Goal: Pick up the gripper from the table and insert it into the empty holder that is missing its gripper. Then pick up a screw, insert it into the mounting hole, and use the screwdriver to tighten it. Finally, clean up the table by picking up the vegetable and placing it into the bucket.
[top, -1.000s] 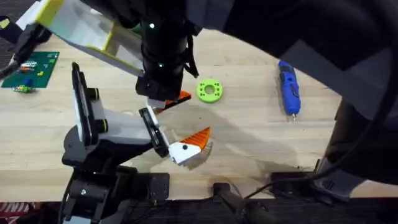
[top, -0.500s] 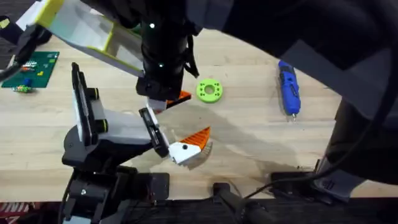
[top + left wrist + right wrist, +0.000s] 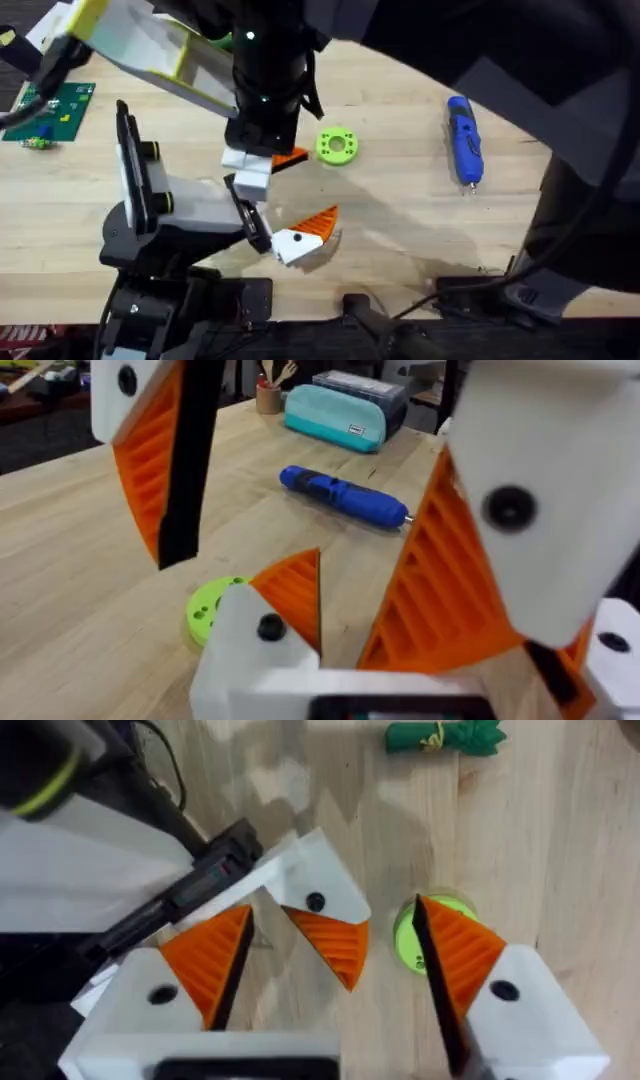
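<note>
My screwdriver [image 3: 463,140] lies on the table [image 3: 400,230] off to my right, well apart from the rest. To its left sits a round disc [image 3: 337,146], then a finger of my own gripper [image 3: 262,166] beside that. Nearer me than those, down-left of the screwdriver, the holder [image 3: 246,212] touches a twin finger [image 3: 305,232].
</note>
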Robot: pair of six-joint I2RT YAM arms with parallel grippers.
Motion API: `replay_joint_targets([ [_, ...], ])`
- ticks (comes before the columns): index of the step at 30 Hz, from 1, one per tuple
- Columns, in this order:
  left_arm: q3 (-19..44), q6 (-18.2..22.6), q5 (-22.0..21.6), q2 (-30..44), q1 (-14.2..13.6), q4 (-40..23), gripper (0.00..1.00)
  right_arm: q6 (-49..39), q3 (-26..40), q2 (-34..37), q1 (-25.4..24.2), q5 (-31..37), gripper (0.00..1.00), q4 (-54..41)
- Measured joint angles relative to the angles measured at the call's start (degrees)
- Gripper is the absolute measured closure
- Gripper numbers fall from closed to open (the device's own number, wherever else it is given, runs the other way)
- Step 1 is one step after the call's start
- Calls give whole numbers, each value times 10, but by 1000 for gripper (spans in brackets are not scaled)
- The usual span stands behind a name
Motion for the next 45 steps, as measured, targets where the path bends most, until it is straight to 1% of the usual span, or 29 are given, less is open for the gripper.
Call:
replay_joint_targets([
  [14,0,2,0,0,0,0,14,0,0,-2,0,1,5,2],
  [18,0,2,0,0,0,0,14,0,0,-6,-9,-2,5,7],
  [22,0,2,0,0,0,0,14,15,0,-28,-40,-4,7,8],
  [28,0,2,0,0,0,0,15,53,0,-88,-112,-4,5,6],
  [35,0,2,0,0,0,0,13,70,-5,-148,-184,-6,4,-32],
  [37,0,2,0,0,0,0,14,72,-24,-169,-207,-6,5,-34],
  [40,0,2,0,0,0,0,14,76,-83,-205,-245,-8,5,-26],
  [45,0,2,0,0,0,0,14,106,-235,-279,-308,-8,5,28],
])
